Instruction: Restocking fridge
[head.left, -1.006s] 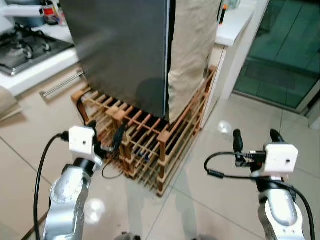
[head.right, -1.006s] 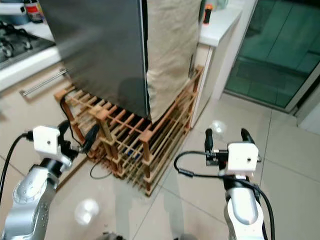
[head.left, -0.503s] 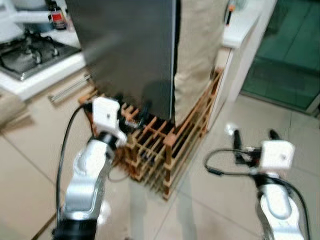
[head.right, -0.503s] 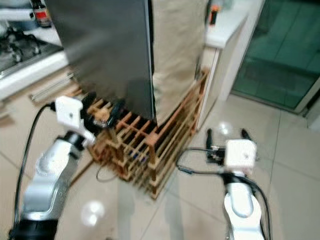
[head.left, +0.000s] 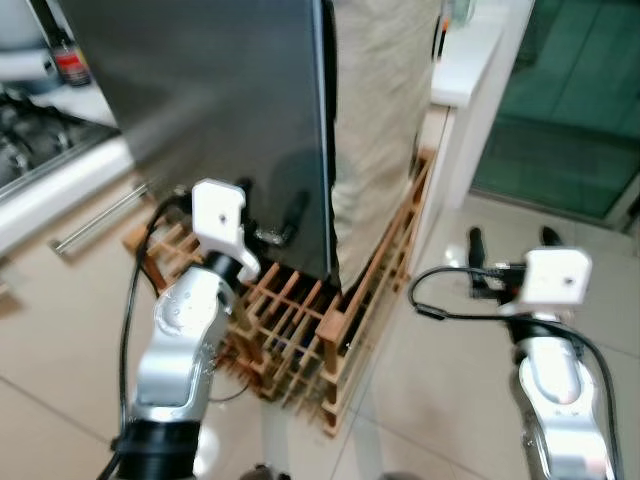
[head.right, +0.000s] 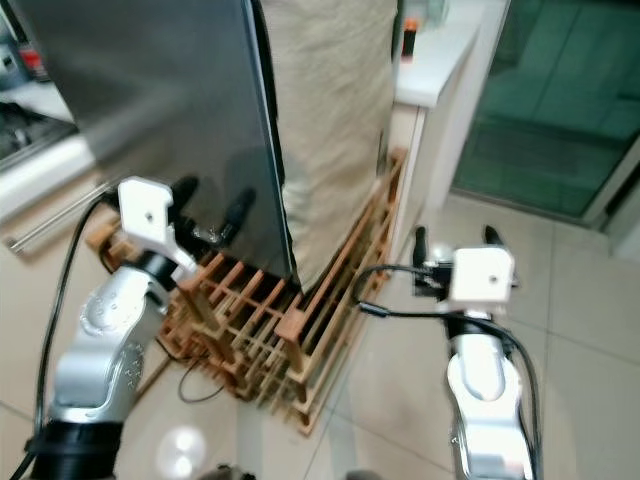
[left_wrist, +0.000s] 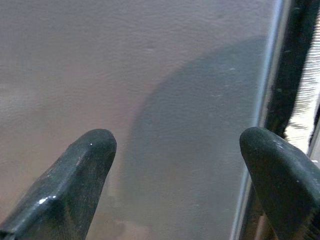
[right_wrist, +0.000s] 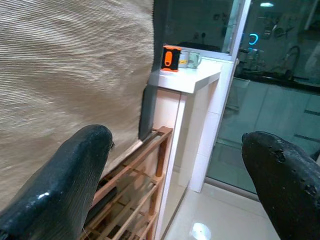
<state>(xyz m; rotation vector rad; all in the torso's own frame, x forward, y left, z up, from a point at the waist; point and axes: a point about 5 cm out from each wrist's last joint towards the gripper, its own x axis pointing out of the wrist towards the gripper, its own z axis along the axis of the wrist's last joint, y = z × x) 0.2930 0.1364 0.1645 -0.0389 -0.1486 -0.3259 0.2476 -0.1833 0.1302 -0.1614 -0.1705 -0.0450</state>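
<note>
The fridge's dark grey door (head.left: 220, 110) stands shut in front of me, and a beige cloth (head.left: 380, 100) hangs down its right side. It rests on a slatted wooden rack (head.left: 300, 330). My left gripper (head.left: 272, 205) is raised close to the lower part of the door, open, holding nothing. In the left wrist view the fingertips (left_wrist: 75, 175) frame the grey door face (left_wrist: 175, 90), with the door's edge (left_wrist: 295, 60) beside one finger. My right gripper (head.left: 511, 245) hovers open and empty to the right of the rack, pointing past the cloth (right_wrist: 65, 65).
A gas stove (head.left: 20, 150) and a bottle (head.left: 65, 60) sit on the left counter, above a drawer handle bar (head.left: 100, 215). A white counter (right_wrist: 192, 75) with an orange item (right_wrist: 171, 58) stands right of the fridge. Beyond it are glass doors (head.left: 570, 100) and tiled floor (head.left: 440, 400).
My left arm has lifted from beside the rack up to the lower fridge door. The view has shifted closer to the fridge. The right gripper has moved forward.
</note>
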